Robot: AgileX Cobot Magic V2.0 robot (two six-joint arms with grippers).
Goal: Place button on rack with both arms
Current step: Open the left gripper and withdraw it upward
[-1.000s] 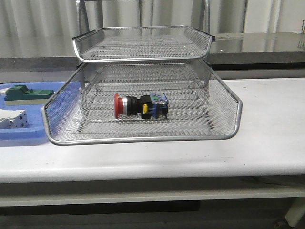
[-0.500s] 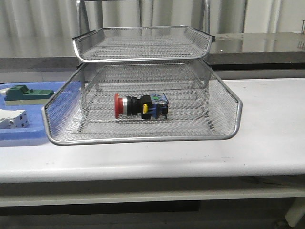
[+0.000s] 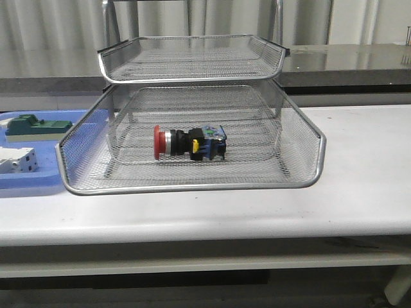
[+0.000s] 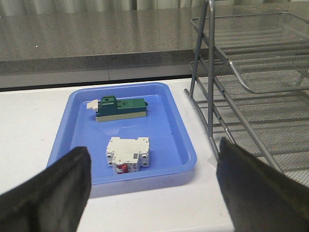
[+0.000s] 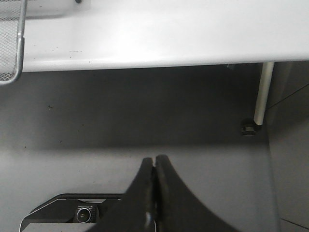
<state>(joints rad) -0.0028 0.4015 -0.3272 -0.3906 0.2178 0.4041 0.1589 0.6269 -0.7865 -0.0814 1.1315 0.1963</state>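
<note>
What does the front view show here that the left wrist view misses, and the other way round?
Only the front view shows the button, lying on its side in the pulled-out lower tray of the rack. Only the left wrist view shows the left pincer, wide open and empty, hovering near the blue tray. Both show the rack, the blue tray, the green block and the white block.

No legible text or labels.
</note>
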